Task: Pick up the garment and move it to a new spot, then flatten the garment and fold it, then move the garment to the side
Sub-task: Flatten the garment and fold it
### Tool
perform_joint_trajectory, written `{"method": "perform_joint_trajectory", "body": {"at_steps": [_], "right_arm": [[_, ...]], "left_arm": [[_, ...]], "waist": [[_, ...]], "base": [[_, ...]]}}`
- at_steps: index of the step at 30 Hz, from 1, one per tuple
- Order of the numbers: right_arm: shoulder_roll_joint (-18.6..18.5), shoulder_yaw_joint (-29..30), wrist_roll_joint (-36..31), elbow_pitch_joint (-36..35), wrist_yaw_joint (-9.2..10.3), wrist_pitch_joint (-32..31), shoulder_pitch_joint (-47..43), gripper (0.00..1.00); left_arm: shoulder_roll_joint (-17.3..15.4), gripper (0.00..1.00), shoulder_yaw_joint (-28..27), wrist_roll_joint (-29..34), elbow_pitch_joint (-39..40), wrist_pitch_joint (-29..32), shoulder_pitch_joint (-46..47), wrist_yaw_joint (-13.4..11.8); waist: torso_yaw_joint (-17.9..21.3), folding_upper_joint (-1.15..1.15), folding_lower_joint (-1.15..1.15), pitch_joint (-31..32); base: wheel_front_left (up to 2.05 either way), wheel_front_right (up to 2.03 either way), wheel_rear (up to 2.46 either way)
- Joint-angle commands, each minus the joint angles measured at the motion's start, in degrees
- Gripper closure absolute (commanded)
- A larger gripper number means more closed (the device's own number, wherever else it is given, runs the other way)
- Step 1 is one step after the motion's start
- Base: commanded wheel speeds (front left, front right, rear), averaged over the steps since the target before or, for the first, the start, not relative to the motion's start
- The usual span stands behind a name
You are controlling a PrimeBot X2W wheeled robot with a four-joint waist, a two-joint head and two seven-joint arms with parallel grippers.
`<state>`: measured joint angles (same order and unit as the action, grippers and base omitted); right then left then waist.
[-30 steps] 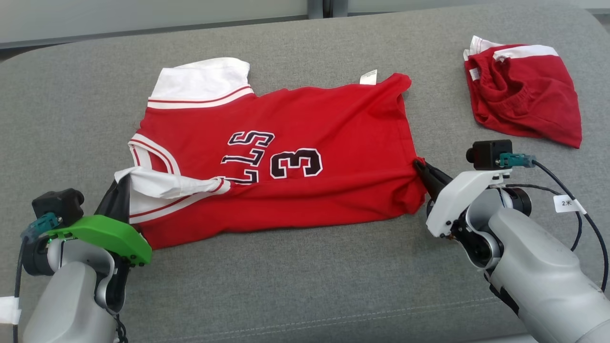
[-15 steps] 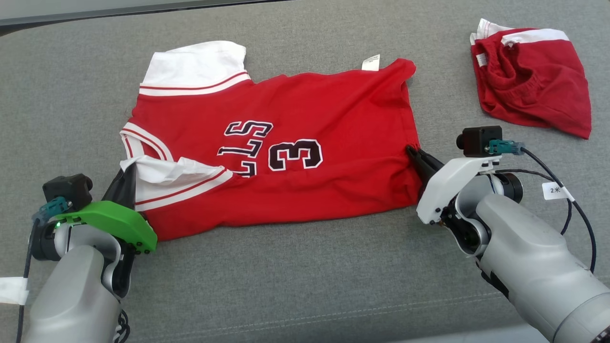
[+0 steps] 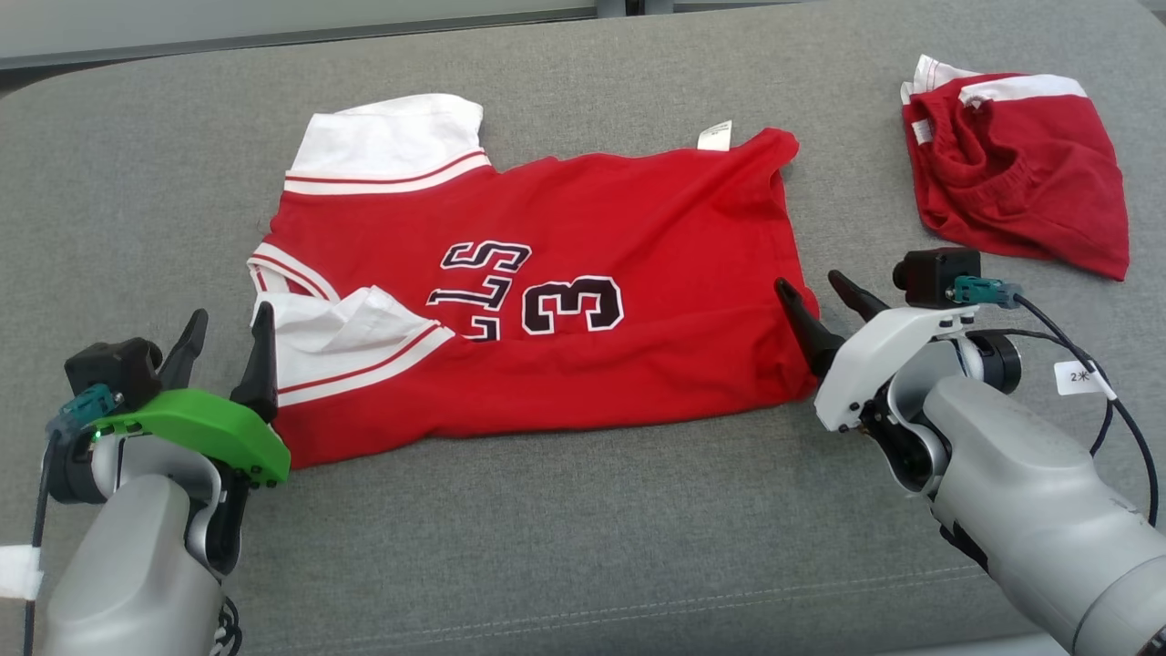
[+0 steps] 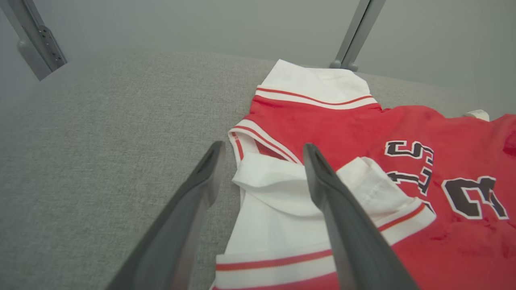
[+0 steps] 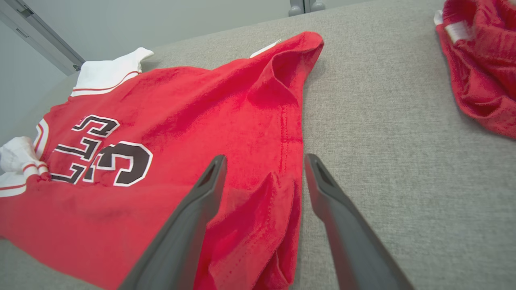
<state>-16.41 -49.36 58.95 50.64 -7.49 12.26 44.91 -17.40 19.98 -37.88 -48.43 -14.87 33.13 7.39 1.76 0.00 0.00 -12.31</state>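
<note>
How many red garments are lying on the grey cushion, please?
2: the numbered jersey spread out in the middle, and a crumpled red garment at the far right.

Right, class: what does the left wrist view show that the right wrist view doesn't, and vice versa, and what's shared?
Left wrist, not right wrist: the left gripper, jaws open by the folded sleeve. Right wrist, not left wrist: the right gripper, jaws open over the hem, and a second red garment. Shared: the red jersey and grey cushion.
</note>
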Motion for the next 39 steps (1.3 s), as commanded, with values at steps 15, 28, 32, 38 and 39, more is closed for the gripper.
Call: {"method": "perform_joint_trajectory", "body": {"at_steps": [15, 28, 32, 38, 39], "right_arm": [[-3.83, 8.79, -9.13, -8.56, 0.01, 2.96, -9.87, 0.00], [-2.06, 11.44, -14.33, -10.13, 0.01, 2.98, -16.74, 0.00], [-0.83, 11.58, -15.05, -8.82, 0.01, 2.98, -16.78, 0.00], [0.93, 12.80, -17.17, -7.18, 0.01, 2.98, -15.63, 0.00], [1.08, 13.00, -17.64, -7.00, 0.01, 2.98, -15.51, 0.00]], "left_arm": [[5.26, 0.00, -14.95, 12.59, 19.52, -0.29, -18.37, -1.99], [7.52, 0.00, -17.89, 19.55, 18.12, -0.30, -21.69, -1.37], [7.89, 0.00, -18.59, 21.12, 15.86, -0.30, -20.46, -1.06], [8.42, 0.00, -19.48, 22.79, 13.51, -0.30, -18.81, -0.76], [8.39, 0.00, -19.55, 23.05, 12.72, -0.29, -18.46, -0.68]], "waist": [[-0.96, 0.00, 0.00, 4.76], [-0.91, 0.00, 0.00, 4.96], [-0.79, 0.00, 0.00, 4.36], [-0.87, 0.00, 0.00, 2.98], [-0.87, 0.00, 0.00, 2.74]], "base": [[0.00, 0.00, 0.00], [0.00, 0.00, 0.00], [0.00, 0.00, 0.00], [0.00, 0.00, 0.00], [0.00, 0.00, 0.00]]}}
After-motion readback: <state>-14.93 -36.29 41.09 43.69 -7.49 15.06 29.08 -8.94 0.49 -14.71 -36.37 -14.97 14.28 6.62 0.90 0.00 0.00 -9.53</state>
